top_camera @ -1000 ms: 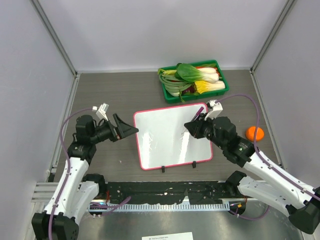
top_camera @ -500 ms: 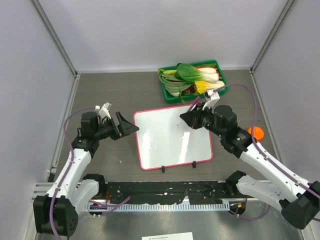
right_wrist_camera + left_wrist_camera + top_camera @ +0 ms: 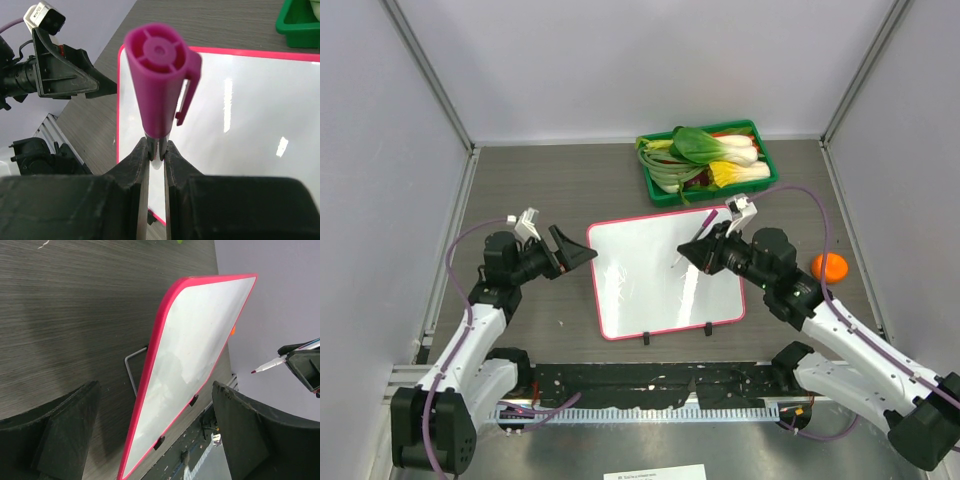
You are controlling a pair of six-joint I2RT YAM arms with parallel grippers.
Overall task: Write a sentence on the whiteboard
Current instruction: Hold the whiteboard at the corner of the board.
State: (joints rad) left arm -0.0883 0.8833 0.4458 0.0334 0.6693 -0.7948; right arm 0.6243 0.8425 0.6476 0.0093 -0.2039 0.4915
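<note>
Left end effector (image 3: 578, 257): jaws spread wide with nothing between them, held low just beside the whiteboard's left edge and facing it.
Whiteboard (image 3: 645, 290): pink-red frame, at the middle of the counter (image 3: 540, 185), between the two end effectors; its far edge is propped up on a wire stand (image 3: 131, 365) and its two black feet (image 3: 645, 338) are on the near edge.
Marker (image 3: 159, 82): purple cap end up, red tip pointing down over the board's right half; in the left wrist view the tip looks clear of the surface.
Right end effector (image 3: 708, 250): fingers clamped together on the marker's barrel, above the board's right side.
Green tray (image 3: 761, 182): holds bok choy, beyond the board's far right corner.
Orange ball (image 3: 829, 266): on the counter right of the board.
</note>
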